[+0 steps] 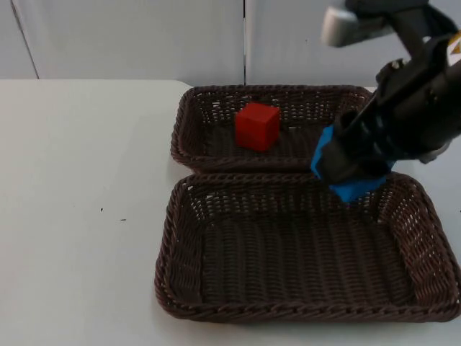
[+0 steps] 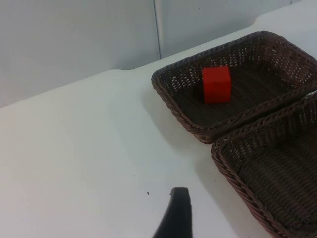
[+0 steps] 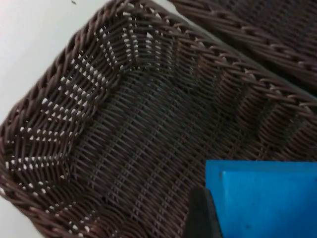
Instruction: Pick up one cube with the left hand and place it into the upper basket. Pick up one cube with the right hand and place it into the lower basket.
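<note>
A red cube (image 1: 257,125) (image 2: 216,84) lies inside the upper basket (image 1: 194,108) (image 2: 173,96). My right gripper (image 1: 353,169) is shut on a blue cube (image 1: 346,189) (image 3: 267,198) and holds it above the far right part of the lower basket (image 1: 173,238) (image 3: 59,144), near the shared rims. One black fingertip (image 3: 200,215) presses the blue cube's side. The left arm waits off the baskets' left side; one of its fingertips (image 2: 176,215) hangs above bare table, and that gripper is partly open.
The two dark wicker baskets stand rim to rim on the white table (image 1: 79,187), the upper one against the grey partition wall (image 1: 137,36). Bare table stretches to the left of both baskets.
</note>
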